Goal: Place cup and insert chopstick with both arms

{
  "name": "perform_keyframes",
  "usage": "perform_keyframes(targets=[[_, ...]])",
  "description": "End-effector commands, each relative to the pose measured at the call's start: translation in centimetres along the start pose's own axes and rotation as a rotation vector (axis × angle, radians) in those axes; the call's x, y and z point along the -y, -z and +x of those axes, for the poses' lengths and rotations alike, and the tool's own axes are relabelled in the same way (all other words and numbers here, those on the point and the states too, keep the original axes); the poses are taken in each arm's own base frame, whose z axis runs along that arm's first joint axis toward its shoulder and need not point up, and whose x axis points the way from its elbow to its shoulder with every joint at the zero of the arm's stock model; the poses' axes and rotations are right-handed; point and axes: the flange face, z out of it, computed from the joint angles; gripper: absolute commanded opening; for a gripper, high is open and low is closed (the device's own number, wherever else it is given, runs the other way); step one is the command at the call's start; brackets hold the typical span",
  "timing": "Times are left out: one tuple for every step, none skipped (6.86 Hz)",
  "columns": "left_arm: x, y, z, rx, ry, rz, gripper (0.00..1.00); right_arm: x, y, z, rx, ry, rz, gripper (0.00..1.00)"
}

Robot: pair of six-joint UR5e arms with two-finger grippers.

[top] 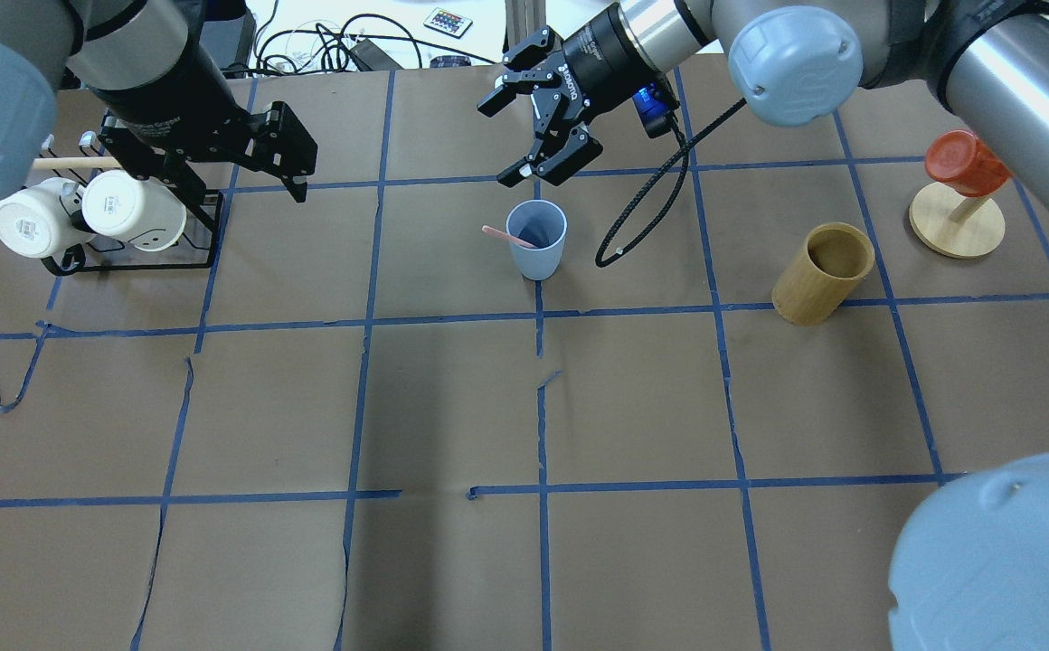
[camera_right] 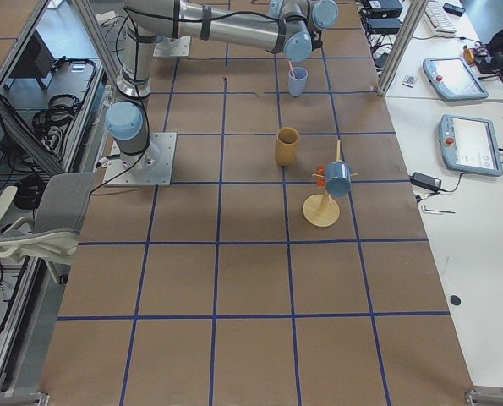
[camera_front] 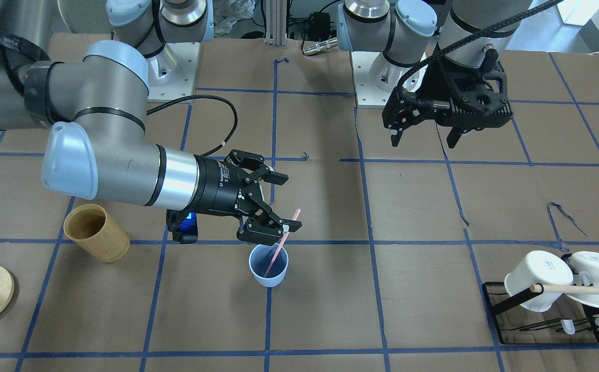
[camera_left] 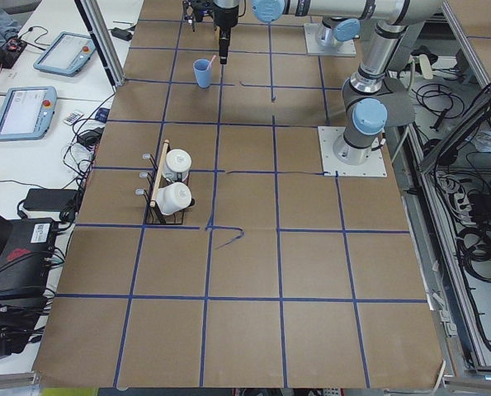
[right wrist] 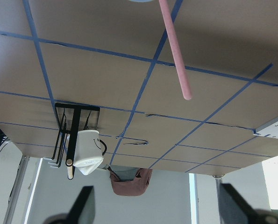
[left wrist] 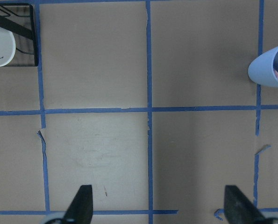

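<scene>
Both of my grippers are spread wide and hold nothing.

Front-facing view: my right gripper (camera_front: 284,202) lies sideways just left of centre, directly above the cup (camera_front: 268,268) in the frame. The chopstick (camera_front: 283,240) crosses behind its lower finger, and from here I cannot tell whether they touch. The stick's lower end is inside the cup. My left gripper (camera_front: 423,140) hangs at upper right, well apart, parked clear, I judge, to leave the right arm room.

Overhead view: the cup stands upright at upper centre. The chopstick leans over its rim toward the frame's left, apart from my gaping right fingers, so the rim alone props it.

Side views: the cup shows at the top of each frame with the stick in it. The grippers are too small there to read.

Left wrist view: my fingertips (left wrist: 80,205) sit far apart at the bottom over the bare table (left wrist: 96,70), with the cup at the right edge.

Right wrist view: my spread fingertips (right wrist: 82,205) sit at the bottom and the stick's free end near the centre, untouched. I judge the insertion done.
</scene>
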Motion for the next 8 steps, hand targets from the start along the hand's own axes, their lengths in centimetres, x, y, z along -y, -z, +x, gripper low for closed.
perform_keyframes(targets=[[0.5, 0.0, 0.1, -0.01, 0.041, -0.002, 1.0, -0.9, 4.1, 1.3, 0.021, 0.052, 0.196, 1.0], [0.5, -0.1, 0.1, 0.0, 0.056, -0.003, 1.0, -1.7, 7.0, 2.5, 0.03, 0.116, 0.333, 1.0], [0.2, 0.0, -0.1, 0.002, 0.062, -0.002, 1.0, -1.6, 8.6, 3.7, -0.026, 0.259, 0.448, 1.0], [0.5, 0.0, 0.1, -0.012, 0.088, -0.002, 1.0, -1.3, 9.8, 4.9, -0.129, 0.401, 0.558, 1.0], [0.4, -0.1, -0.1, 0.0, 0.092, -0.005, 1.0, -0.7, 10.6, 6.2, -0.276, 0.545, 0.639, 1.0], [0.3, -0.1, -0.1, 0.0, 0.092, -0.003, 1.0, -0.1, 11.0, 7.3, -0.436, 0.691, 0.66, 1.0], [0.1, -0.2, -0.1, -0.003, 0.09, -0.005, 1.0, 0.3, 11.7, 8.0, -0.577, 0.84, 0.688, 1.0], [0.1, -0.1, -0.1, -0.001, 0.09, -0.003, 1.0, 0.8, 12.2, 8.2, -0.706, 1.002, 0.685, 1.0]])
